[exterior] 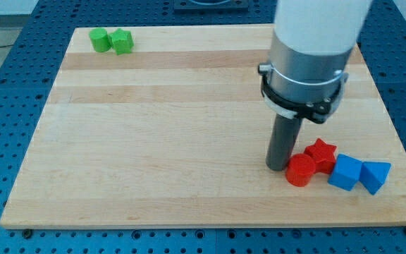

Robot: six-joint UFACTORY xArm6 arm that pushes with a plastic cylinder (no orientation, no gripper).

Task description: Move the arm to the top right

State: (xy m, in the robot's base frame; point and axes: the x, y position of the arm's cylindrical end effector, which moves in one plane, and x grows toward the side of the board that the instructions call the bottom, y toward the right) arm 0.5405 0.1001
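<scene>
The arm (309, 49) comes down from the view's top right as a thick white and grey cylinder with a dark clamp ring around it, and below that ring a straight dark rod (285, 141) drops to the surface (168, 127), a pale wooden board lying on a blue perforated table (20, 42). The rod's lower end, my tip (279, 168), meets the board in the lower right part of the view, just to the left of the red cylinder (301, 170), so close that the two look to be touching. There is no hand on this arm, only the rod, so nothing can be said of open or closed, and nothing is gripped. The red star (321, 154) sits just behind and to the right of the red cylinder, touching it. To the right of those, the blue cube (345, 173) lies against the star's lower right side, and the blue triangular block (375, 176) rests next to the cube, nearest the board's right edge. Well apart from this cluster, in the top left corner of the board, two green blocks stand side by side and touching: the left green block (100, 39) looks rounded, and the right green block (122, 41) has an angular outline whose exact shape cannot be made out.
</scene>
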